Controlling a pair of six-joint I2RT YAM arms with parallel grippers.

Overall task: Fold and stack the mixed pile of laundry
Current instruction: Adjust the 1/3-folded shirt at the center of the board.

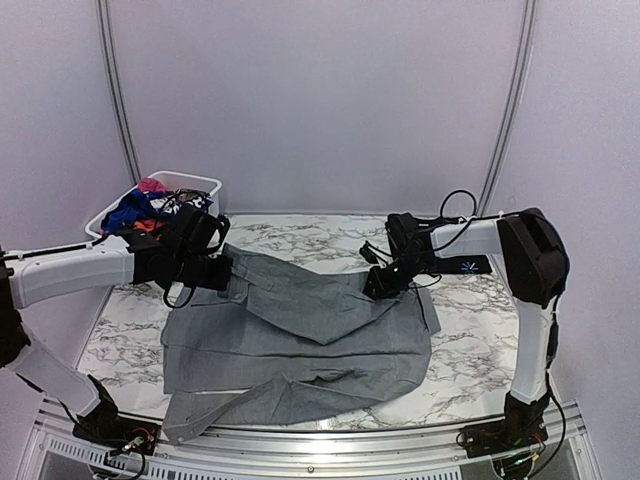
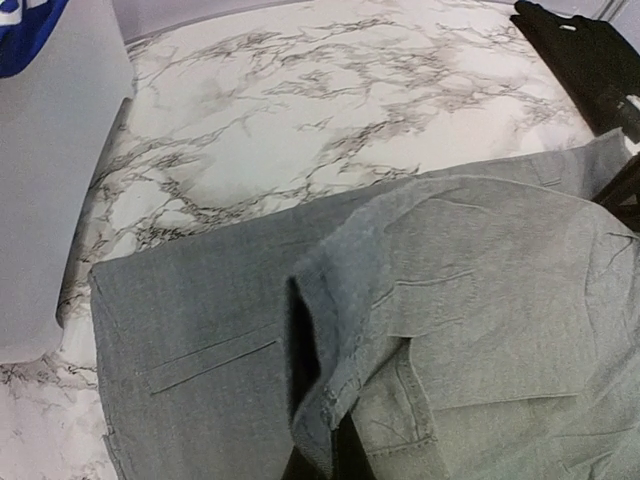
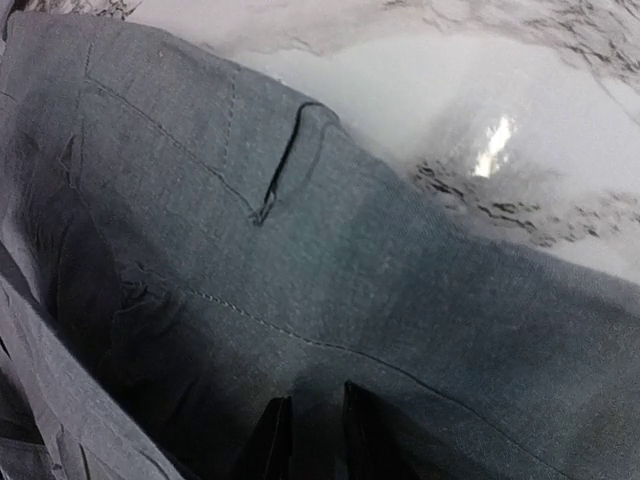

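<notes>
A grey garment (image 1: 300, 340) with welt pockets lies spread on the marble table (image 1: 470, 350), its far part folded over toward the front. My left gripper (image 1: 225, 272) is shut on its far left edge; a pinched fold of grey cloth (image 2: 330, 400) rises between the fingers in the left wrist view. My right gripper (image 1: 378, 283) is part open on its far right edge, with its dark fingertips (image 3: 268, 440) close together on the grey cloth (image 3: 300, 250). A folded black garment (image 1: 470, 266) lies at the back right, also seen in the left wrist view (image 2: 590, 60).
A white plastic basket (image 1: 200, 180) stands at the back left corner, holding blue (image 1: 125, 212), pink (image 1: 152, 185) and orange-red (image 1: 148, 226) pieces. Its wall (image 2: 50, 150) is close to my left gripper. A metal rail (image 1: 320, 455) runs along the table's near edge.
</notes>
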